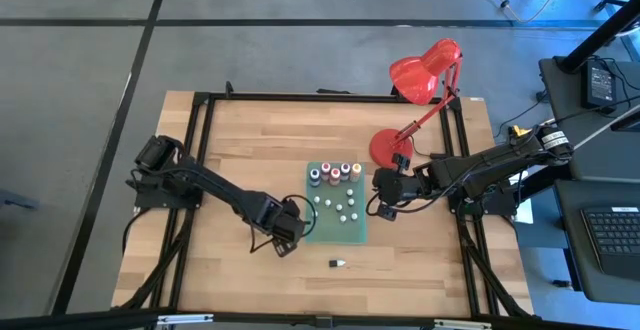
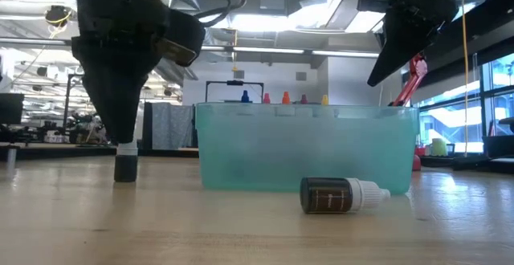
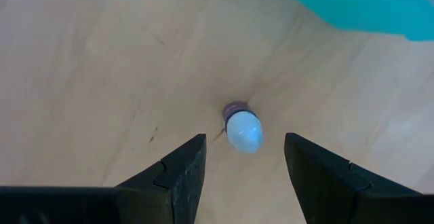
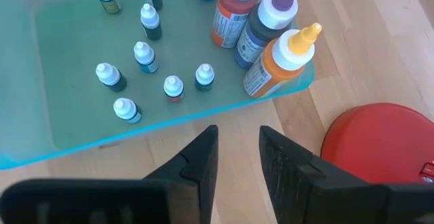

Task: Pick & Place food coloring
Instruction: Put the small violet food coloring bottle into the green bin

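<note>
You have the left gripper (image 1: 283, 242) low over the wooden surface (image 1: 230, 150), just off the near-left corner of the green bin (image 1: 352, 232). Its jaws stand open and hold nothing. In the left wrist view one small upright bottle with a pale cap (image 3: 243, 127) stands on bare wood between and slightly beyond the two fingers (image 3: 180, 173), touching neither. The low view shows the same bottle (image 2: 125, 163) directly under the gripper body, with open surface on its left and a clear gap to the bin edge on its right.

The right gripper (image 1: 385, 207) hangs at the right edge of the bin, near the round red base of the desk lamp (image 1: 388, 148). Its jaws are nearly closed, with a narrow gap, and hold nothing. Room is tight here: the lamp base sits just right and far of the gripper, and the bin edge just left of it.

In the bin, a row of taller food coloring bottles (image 1: 335, 173) stands along the far edge; the orange one (image 4: 279, 62) stands at the far-right corner, close to the rim. Smaller white-capped bottles (image 4: 146, 56) are scattered upright across the middle of the bin, apart from one another.

One dark bottle with a white cap (image 1: 338, 264) lies on its side on the wood, near of the bin and well apart from both grippers, with open surface all round it.
</note>
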Robot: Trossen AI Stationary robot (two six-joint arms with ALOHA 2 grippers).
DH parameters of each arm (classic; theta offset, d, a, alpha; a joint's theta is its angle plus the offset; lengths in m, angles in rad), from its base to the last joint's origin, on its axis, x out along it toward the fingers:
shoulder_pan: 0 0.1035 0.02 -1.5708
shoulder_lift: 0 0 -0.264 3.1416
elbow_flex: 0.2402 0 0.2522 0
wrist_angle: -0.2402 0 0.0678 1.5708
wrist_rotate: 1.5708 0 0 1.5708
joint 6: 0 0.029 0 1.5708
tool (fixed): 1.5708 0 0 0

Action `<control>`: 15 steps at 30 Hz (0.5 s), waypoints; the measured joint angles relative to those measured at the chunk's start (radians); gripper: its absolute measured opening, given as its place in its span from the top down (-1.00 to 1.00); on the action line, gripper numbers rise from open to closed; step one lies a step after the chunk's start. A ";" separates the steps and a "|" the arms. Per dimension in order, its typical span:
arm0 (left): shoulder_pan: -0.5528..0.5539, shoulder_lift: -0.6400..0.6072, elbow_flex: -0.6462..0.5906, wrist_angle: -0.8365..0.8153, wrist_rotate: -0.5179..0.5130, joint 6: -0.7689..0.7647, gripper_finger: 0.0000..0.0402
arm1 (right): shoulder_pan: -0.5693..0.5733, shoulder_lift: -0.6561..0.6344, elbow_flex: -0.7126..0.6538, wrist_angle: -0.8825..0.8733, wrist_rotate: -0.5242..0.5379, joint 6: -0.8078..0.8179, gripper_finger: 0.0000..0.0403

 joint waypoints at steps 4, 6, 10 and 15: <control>-0.002 0.000 0.000 0.000 -0.003 0.025 0.02 | 0.000 0.000 0.000 -0.004 0.000 0.000 0.45; -0.002 0.000 0.000 0.001 -0.002 0.027 0.03 | 0.000 0.000 0.000 -0.004 0.000 0.000 0.45; -0.001 0.000 0.000 0.001 -0.020 0.032 0.05 | 0.000 0.000 0.000 -0.004 0.000 -0.001 0.45; -0.001 0.000 0.000 0.001 -0.027 0.032 0.10 | 0.000 0.000 0.000 -0.004 0.000 -0.001 0.45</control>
